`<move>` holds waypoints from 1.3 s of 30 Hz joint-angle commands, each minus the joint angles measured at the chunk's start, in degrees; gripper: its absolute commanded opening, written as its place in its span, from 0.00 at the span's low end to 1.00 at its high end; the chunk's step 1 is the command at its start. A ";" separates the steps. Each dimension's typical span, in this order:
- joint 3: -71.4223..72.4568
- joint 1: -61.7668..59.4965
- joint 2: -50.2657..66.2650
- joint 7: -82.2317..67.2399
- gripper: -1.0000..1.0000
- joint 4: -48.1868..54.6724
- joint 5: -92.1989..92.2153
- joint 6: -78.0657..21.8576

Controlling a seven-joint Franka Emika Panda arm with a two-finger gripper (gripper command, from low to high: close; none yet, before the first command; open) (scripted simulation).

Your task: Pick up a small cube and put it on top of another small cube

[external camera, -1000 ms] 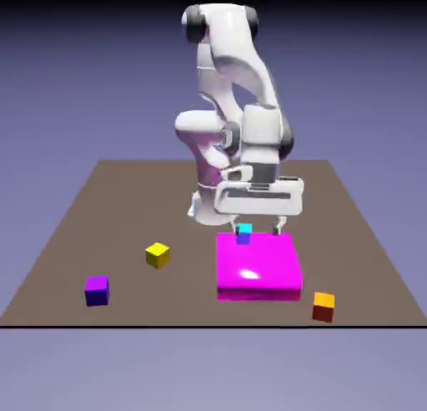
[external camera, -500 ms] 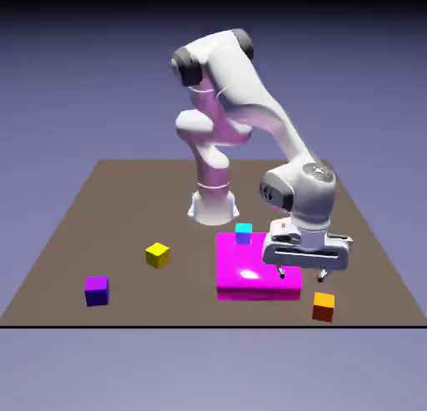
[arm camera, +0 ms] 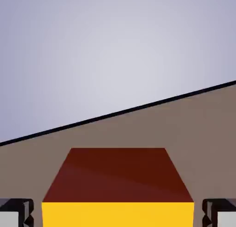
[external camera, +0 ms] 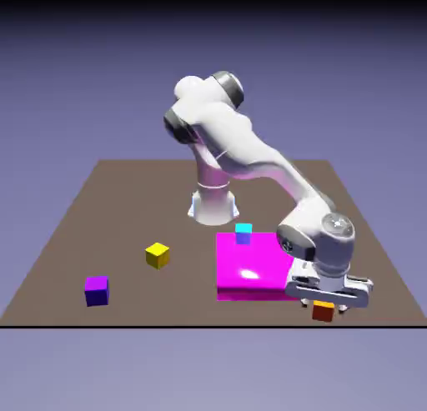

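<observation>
Gripper [external camera: 324, 305] is now straddling the orange cube [external camera: 324, 312] near the table's front edge [external camera: 183, 325], having descended; released fingers are flanking it with narrow gaps, apparently readying a grasp.

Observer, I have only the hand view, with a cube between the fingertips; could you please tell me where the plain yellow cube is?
Observer: The yellow cube stands on the table, to the exterior view's left of the magenta slab.
Operator: Thank you. And which side of the hand is that slab on, please?
Observer: The exterior view's left, close beside the hand.
Operator: Is there another cube near the yellow one that I might confuse with it?
Observer: A purple cube stands farther to the exterior view's left and nearer that camera.
</observation>
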 commanded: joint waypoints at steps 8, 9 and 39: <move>-8.36 9.58 -7.05 -9.15 0.00 1.25 18.22 5.95; -10.43 9.87 -8.69 -11.29 0.00 -0.20 19.05 6.36; -64.73 4.89 -59.95 -73.26 0.00 -50.26 29.01 8.17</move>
